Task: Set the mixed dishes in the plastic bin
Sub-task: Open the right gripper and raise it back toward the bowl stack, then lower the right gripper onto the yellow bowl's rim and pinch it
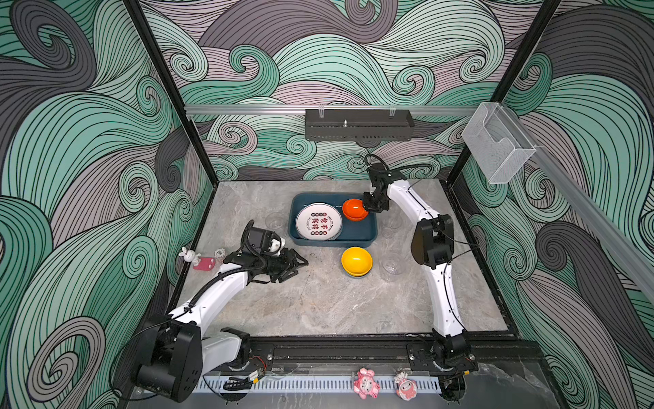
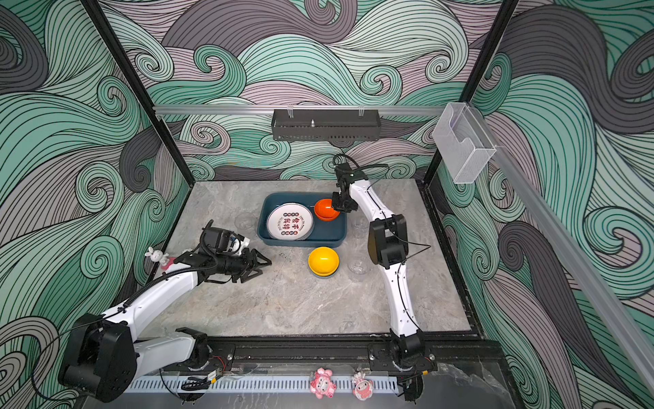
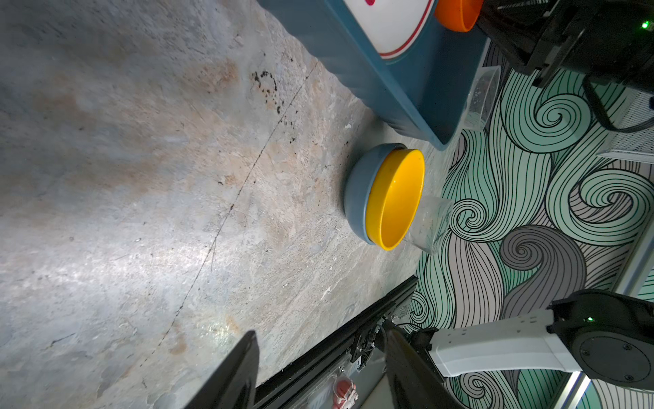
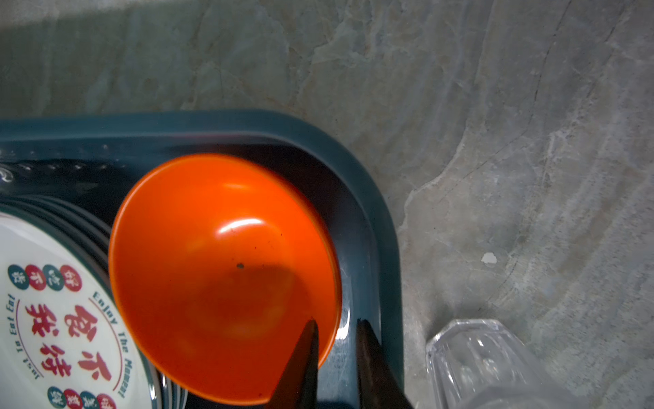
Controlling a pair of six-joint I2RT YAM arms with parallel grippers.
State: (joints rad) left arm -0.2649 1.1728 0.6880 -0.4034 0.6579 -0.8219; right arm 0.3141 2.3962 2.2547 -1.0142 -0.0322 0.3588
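Grey marbled desk [image 1: 318, 304] fills the middle of both top views, and from where I stand everything that matters sits in its upper half. The plastic bin [image 1: 332, 243], dark teal with rounded corners, lies just below the centre of the frame. Filling its left part is a stack of white plates [image 1: 318, 221], the top one printed with red and dark characters. The orange bowl [image 1: 354, 209] sits open side up in the bin's upper right corner, touching or just beside the plates; I cannot tell which. Below the bin's right end, out on the desk, a yellow bowl [image 1: 356, 260] is nested in a blue bowl [image 3: 357, 191].

The left end effector [image 1: 295, 271] hangs low over the desk, left of centre and below the bin's left end. It points toward the yellow bowl, with its jaws partly open and nothing between them. The right end effector [image 4: 336, 322] reaches down at the orange bowl. In the right wrist view one jaw is inside the bowl and the other outside, astride the rim. A gap shows on each side, so it is slack and grips nothing.

A clear tumbler [image 1: 392, 267] stands just right of the yellow bowl. A second tumbler [image 1: 391, 225] stands right of the bin and a third tumbler [image 1: 275, 221] left of it, all on the desk.
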